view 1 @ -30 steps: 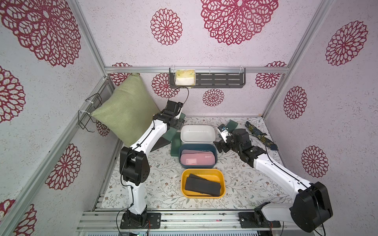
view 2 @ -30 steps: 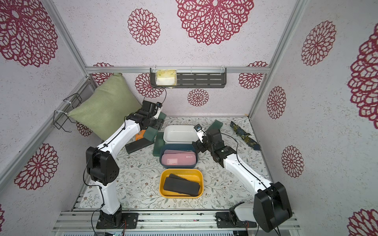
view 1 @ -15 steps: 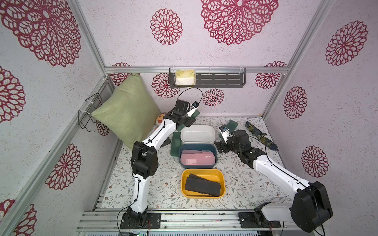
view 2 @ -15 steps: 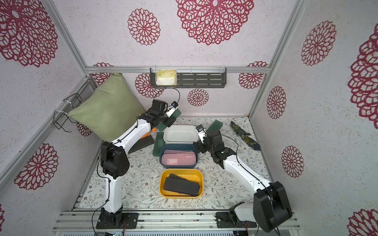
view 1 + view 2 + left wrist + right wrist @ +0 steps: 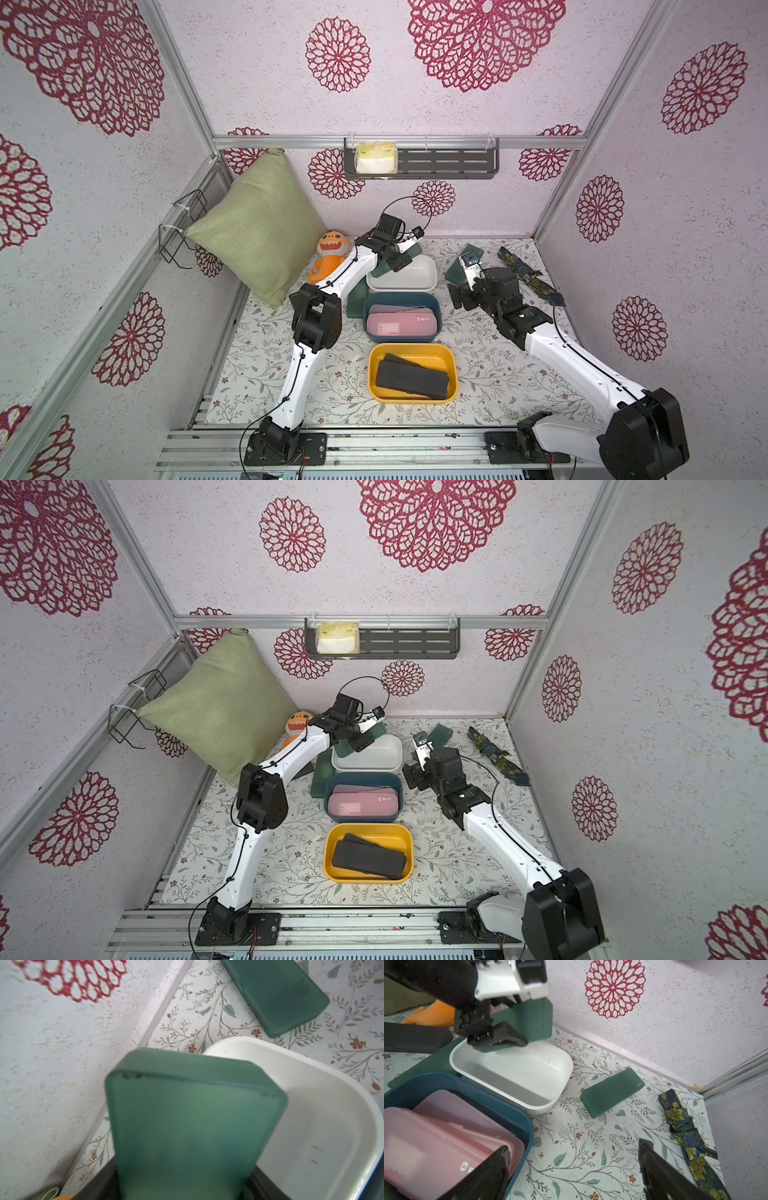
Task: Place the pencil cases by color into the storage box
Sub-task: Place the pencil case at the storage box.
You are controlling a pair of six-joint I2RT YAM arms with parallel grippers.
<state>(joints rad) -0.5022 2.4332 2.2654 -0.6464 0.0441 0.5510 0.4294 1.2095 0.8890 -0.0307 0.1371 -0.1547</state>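
Note:
My left gripper (image 5: 397, 259) is shut on a dark green pencil case (image 5: 193, 1122) and holds it tilted over the far left end of the white bin (image 5: 415, 278). A second green case (image 5: 612, 1093) lies flat on the table to the right of that bin. A third green case (image 5: 355, 305) lies left of the bins, partly under them. Pink cases (image 5: 401, 322) fill the blue bin (image 5: 527, 1126), and black cases (image 5: 411, 378) lie in the yellow bin (image 5: 455, 374). One black case (image 5: 415, 1038) lies on the table to the left. My right gripper (image 5: 574, 1147) hangs open over bare table beside the blue bin.
A dark blue floral cloth strip (image 5: 525, 270) lies by the right wall. A green pillow (image 5: 257, 232) and an orange plush toy (image 5: 330, 253) fill the back left corner. A dark shelf (image 5: 449, 164) hangs on the back wall.
My left arm has swung right with the green case, from left of the bins to over the white bin. The right gripper has barely shifted and stays open.

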